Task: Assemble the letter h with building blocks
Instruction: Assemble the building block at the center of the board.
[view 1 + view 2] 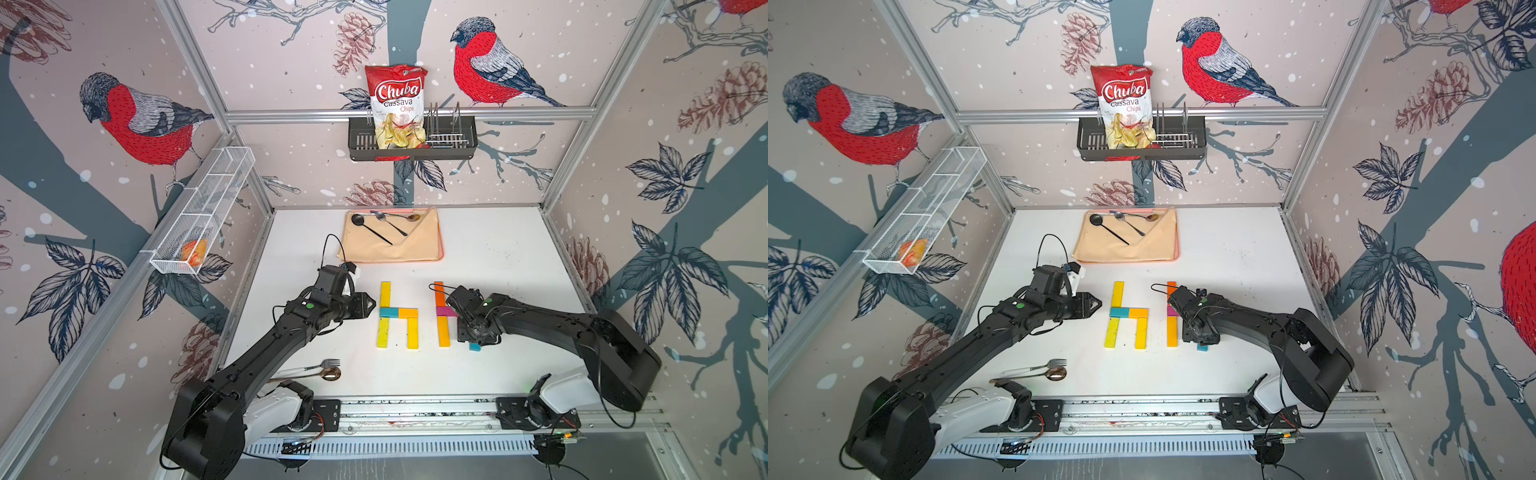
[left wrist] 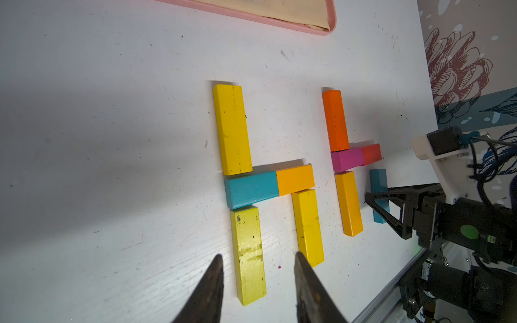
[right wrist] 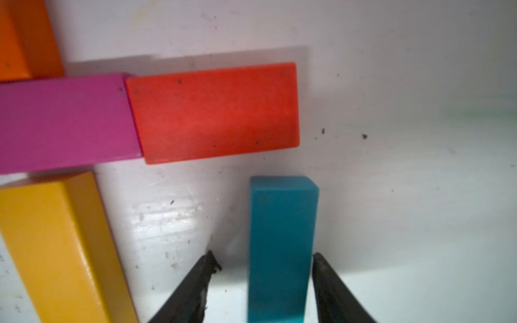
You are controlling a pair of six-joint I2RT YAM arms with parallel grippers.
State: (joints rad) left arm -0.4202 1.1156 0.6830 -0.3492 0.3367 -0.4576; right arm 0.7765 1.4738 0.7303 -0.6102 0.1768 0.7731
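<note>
Five building blocks form an h in both top views: two yellow planks as the stem, a teal and an orange-yellow bar, and a yellow leg. To its right lie an orange block, a magenta block, a red block and an orange-yellow block. My right gripper stands open astride a teal block that lies flat below the red one, with a gap at one finger. My left gripper hangs open and empty just left of the h.
A pink tray with a beige cloth and spoons sits at the back of the table. A fork and spoon lie at the front left, by the left arm. On the back wall, a black rack holds a chips bag.
</note>
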